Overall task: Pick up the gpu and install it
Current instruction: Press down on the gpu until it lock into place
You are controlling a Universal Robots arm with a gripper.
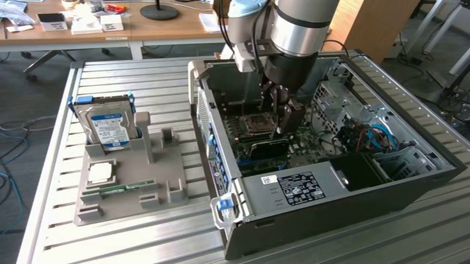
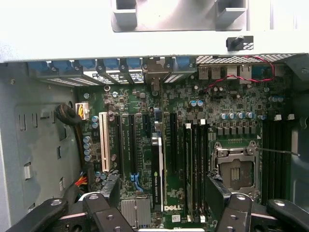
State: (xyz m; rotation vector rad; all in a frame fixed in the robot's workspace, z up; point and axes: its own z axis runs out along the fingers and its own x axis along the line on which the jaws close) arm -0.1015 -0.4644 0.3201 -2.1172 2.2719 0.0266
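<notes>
The gpu (image 2: 157,169) stands on edge in a motherboard slot inside the open computer case (image 1: 411,181). From above I see it as a thin dark card with a green-lettered label. In the exterior view the gpu (image 1: 266,147) is a dark card low in the case, just beneath the arm. My gripper (image 2: 164,193) hangs over it, open, with one finger (image 2: 112,186) on each side of the card's top edge and clear gaps to it. In the exterior view the gripper (image 1: 285,126) reaches down into the case above the motherboard.
A CPU socket (image 2: 235,169) and memory slots lie beside the card. The power supply (image 1: 294,187) fills the case's near end. On the slatted table, a grey holder (image 1: 140,181) carries a hard drive (image 1: 109,125), a processor chip (image 1: 100,173) and a green memory stick (image 1: 118,188).
</notes>
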